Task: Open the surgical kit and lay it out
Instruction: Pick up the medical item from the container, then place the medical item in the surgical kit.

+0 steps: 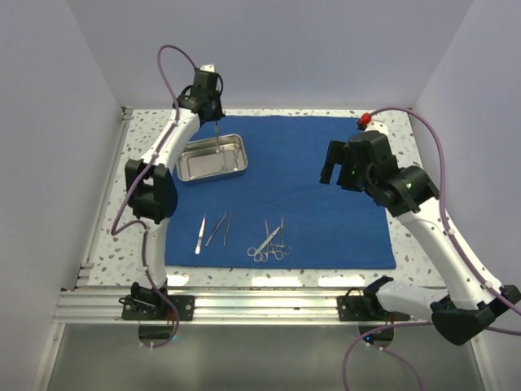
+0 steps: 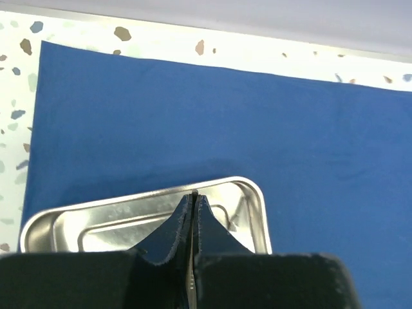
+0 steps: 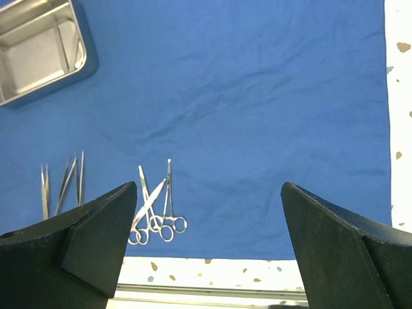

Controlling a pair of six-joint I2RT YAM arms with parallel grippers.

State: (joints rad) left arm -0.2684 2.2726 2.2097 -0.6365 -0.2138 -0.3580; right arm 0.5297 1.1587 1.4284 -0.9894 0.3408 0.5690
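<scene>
Nearest sits the metal rail (image 1: 260,305) carrying my two bases. Just nearer than the steel tray (image 1: 213,157), the tweezers (image 1: 201,233) and ring-handled clamps (image 1: 269,243) lie side by side on the blue cloth (image 1: 326,204), the tweezers spaced apart, the clamps crossed over one another in a cluster. Well right of the tray my right claw (image 3: 209,187) hangs spread wide and empty, out of the way. Above the tray's far rim my left claw (image 2: 194,197) is pinched tight on a slim silver instrument (image 1: 216,132), probably tweezers, though it shows only as a sliver. Held upright, it should clear the tray wall. Beyond the tray the flat cloth ends on a speckled desk (image 1: 146,130), boxed by plain pale walls (image 1: 285,49).
</scene>
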